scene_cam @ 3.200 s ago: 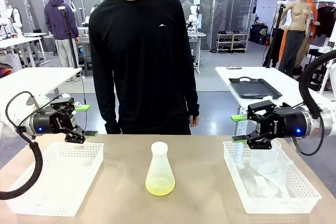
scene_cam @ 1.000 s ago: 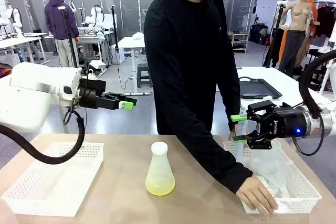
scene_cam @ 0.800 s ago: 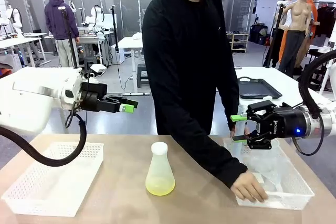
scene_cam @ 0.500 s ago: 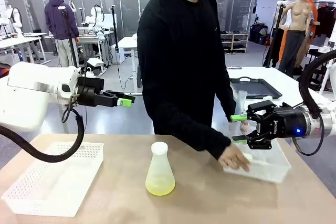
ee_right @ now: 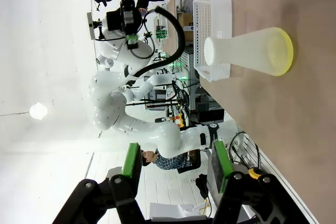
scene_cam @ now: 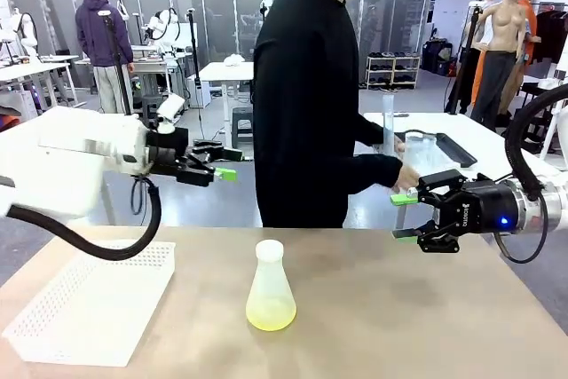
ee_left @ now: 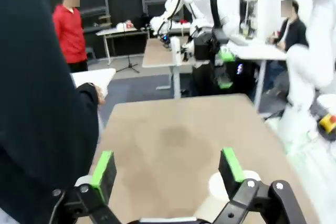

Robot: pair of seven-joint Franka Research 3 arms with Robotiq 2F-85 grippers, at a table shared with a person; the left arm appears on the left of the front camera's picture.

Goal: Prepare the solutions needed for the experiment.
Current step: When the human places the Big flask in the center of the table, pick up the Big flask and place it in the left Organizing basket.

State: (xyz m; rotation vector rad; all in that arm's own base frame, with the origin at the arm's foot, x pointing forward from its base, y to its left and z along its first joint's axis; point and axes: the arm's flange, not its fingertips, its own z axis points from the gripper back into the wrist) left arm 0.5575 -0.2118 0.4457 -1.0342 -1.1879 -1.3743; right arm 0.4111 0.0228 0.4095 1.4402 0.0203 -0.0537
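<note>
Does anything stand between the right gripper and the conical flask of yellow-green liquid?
Nothing visible does. Only bare tan tabletop lies between the right gripper and the translucent white conical flask of pale yellow-green liquid; the white mesh basket sits on the flask's other side.

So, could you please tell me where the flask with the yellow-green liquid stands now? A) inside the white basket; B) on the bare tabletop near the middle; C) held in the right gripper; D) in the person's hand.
B: the flask stands upright on the tabletop, apart from the white basket.
</note>
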